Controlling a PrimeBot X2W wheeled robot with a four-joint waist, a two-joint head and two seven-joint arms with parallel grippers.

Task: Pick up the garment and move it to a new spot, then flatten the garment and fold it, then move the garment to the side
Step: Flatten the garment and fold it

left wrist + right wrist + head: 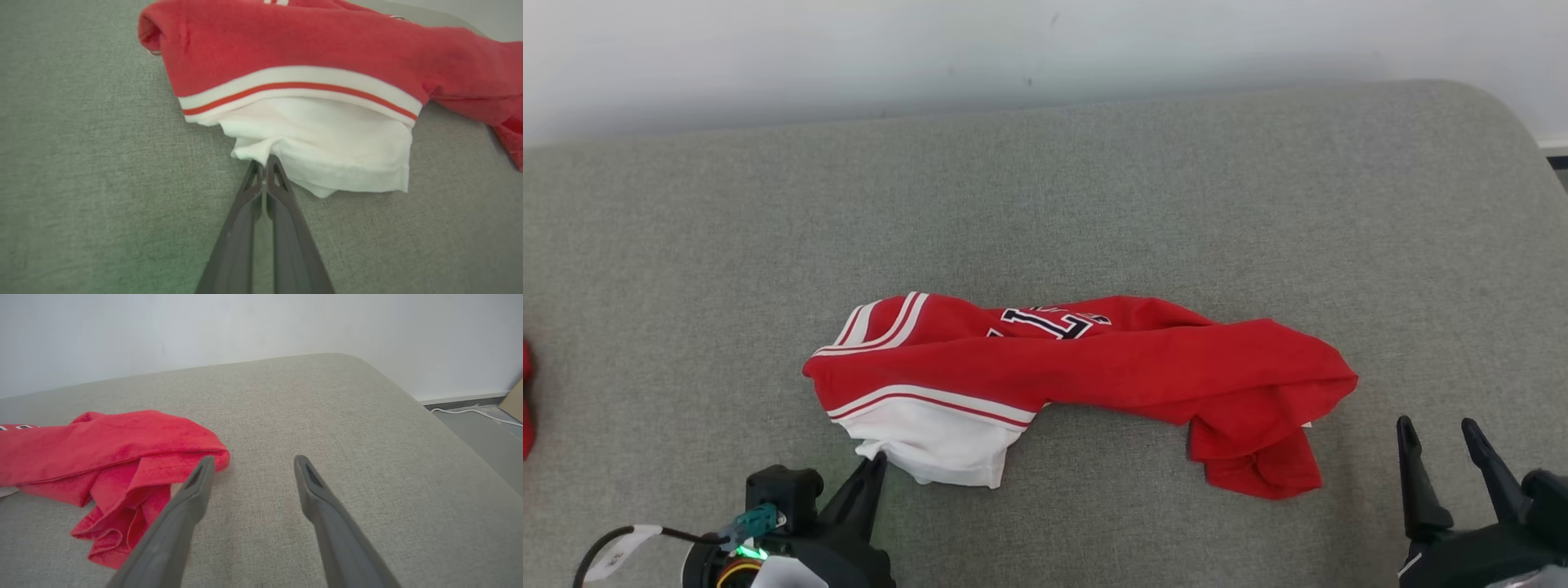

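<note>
The left hand [265,163] was clamped on the white hem corner of the red garment [1094,367]; the right hand [1437,431] sat with fingers apart just beside the crumpled red end, gripping nothing. The garment lay bunched in a long roll across the middle of the grey cushion [1094,204]; by my reckoning nothing was flattened yet, so spreading, folding and the move aside were all left to do.

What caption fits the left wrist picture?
Left end effector pinching the white hem of a crumpled red jersey on grey fabric.
</note>
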